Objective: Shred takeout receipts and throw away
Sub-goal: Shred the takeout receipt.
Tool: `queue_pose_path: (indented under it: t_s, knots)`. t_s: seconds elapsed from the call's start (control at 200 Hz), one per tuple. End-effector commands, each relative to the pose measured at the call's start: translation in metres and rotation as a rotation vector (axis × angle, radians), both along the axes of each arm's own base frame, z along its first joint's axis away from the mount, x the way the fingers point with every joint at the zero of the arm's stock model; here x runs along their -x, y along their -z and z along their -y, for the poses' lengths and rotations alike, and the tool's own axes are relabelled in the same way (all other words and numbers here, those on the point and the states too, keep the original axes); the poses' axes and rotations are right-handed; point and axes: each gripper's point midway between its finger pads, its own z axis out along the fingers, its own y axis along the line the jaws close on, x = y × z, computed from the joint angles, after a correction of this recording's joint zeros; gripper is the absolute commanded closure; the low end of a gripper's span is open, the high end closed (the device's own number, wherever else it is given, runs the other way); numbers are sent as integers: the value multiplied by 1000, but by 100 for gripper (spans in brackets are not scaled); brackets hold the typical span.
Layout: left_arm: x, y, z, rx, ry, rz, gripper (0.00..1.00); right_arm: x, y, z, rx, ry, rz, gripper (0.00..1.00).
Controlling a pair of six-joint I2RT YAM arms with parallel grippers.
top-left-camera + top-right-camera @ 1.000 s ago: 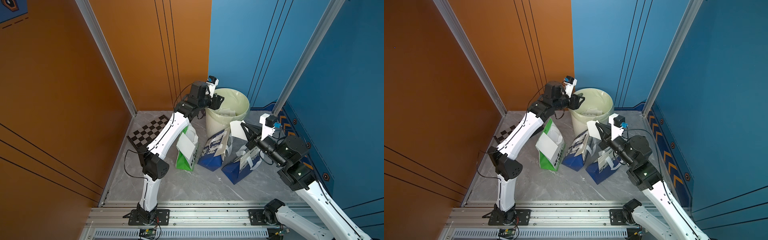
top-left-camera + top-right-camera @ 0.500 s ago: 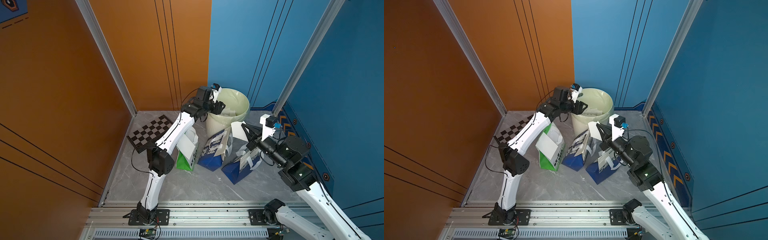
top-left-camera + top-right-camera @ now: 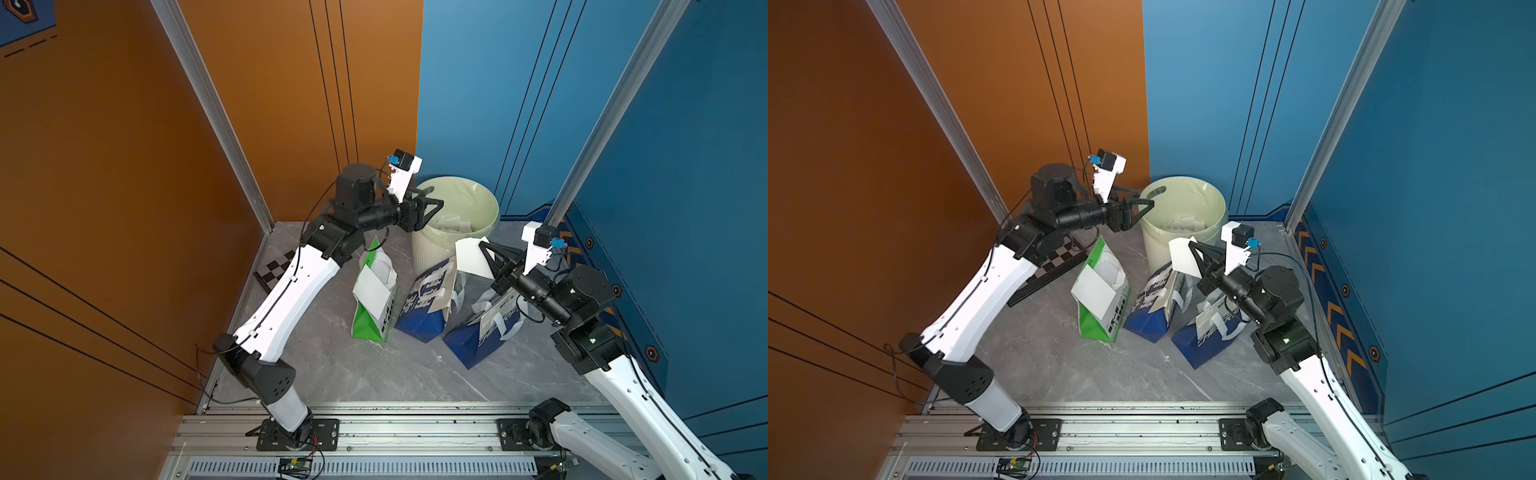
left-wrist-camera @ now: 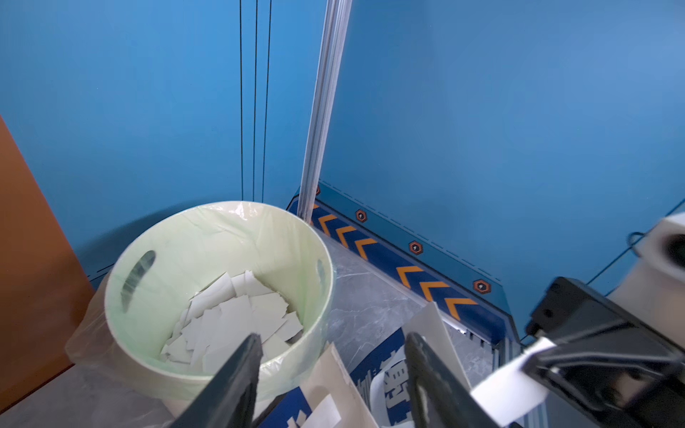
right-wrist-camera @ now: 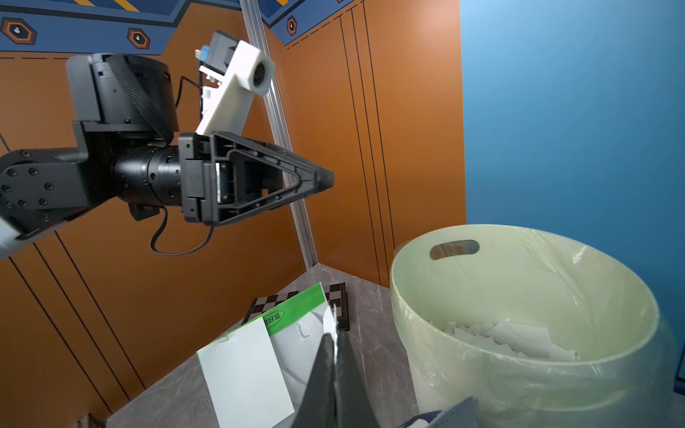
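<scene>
While the white takeout receipt (image 3: 467, 257) stands clamped by one edge in the right end effector (image 3: 483, 245), whose jaws are pressed together on it, most of the slip hangs free above the blue-white paper bags (image 3: 424, 307). In both top views it sits at about five o'clock of the lined waste bin (image 3: 430, 253). Torn pieces (image 4: 237, 315) lie in the bin. At the bin's nine o'clock rim the left end effector (image 3: 435, 196) hovers with jaws apart and empty. Another tear looks due. The left should bite the free edge close beside the right's pinch, then both should pull apart over the bin mouth so scraps drop inside. A second receipt (image 3: 372, 291) lies on the green-white paper bag (image 3: 370, 324), possibly stuck to it.
</scene>
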Motion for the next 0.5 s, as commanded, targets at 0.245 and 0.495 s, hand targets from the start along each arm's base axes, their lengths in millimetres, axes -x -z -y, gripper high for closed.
queue_pose_path:
  t_s: [0.245, 0.495]
  knots:
    - [57, 20, -6, 232, 233, -82, 19, 16, -15, -39, -103, -272, 0, 100]
    - [81, 42, 18, 231, 384, -182, 33, 15, -15, -53, -156, -351, -29, 100]
